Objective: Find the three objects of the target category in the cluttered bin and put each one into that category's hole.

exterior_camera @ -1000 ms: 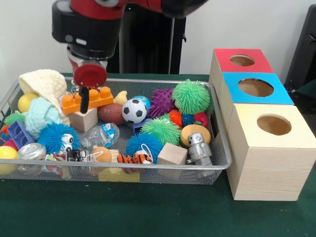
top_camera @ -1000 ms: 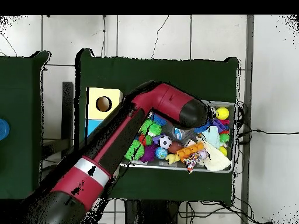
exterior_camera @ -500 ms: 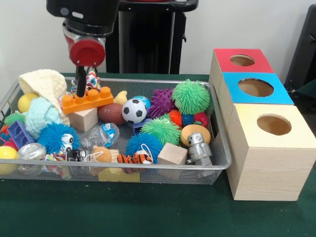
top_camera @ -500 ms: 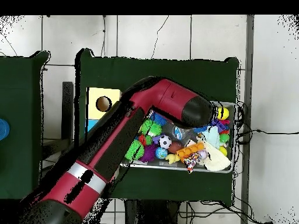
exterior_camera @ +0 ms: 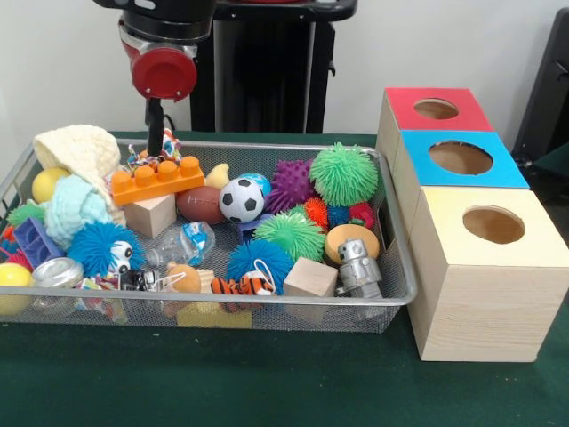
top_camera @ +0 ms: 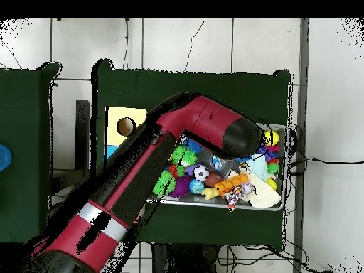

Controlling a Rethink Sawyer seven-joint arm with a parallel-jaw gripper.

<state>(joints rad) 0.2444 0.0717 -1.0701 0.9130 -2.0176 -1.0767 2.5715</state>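
Observation:
My gripper (exterior_camera: 156,142) hangs over the far left part of the wire bin (exterior_camera: 267,307), just above the orange toy brick (exterior_camera: 158,180), apart from it and holding nothing that I can see. The brick lies flat on a wooden cube (exterior_camera: 149,213). A second wooden cube (exterior_camera: 310,277) sits at the bin's front. At the right stand three boxes, each with a round hole on top: red (exterior_camera: 436,108), blue (exterior_camera: 460,158) and yellow (exterior_camera: 493,225). In the overhead view the arm (top_camera: 206,131) covers the gripper; the orange brick (top_camera: 231,185) shows beside it.
The bin is packed: a soccer ball (exterior_camera: 241,199), a brown football (exterior_camera: 199,204), spiky green (exterior_camera: 343,173), purple (exterior_camera: 292,182) and blue (exterior_camera: 259,261) balls, a silver robot toy (exterior_camera: 358,267), cream and mint knits (exterior_camera: 80,156), and yellow balls (exterior_camera: 48,184) at the left.
The gripper has risen from the orange brick to just above it. The brick lies where it was in the bin.

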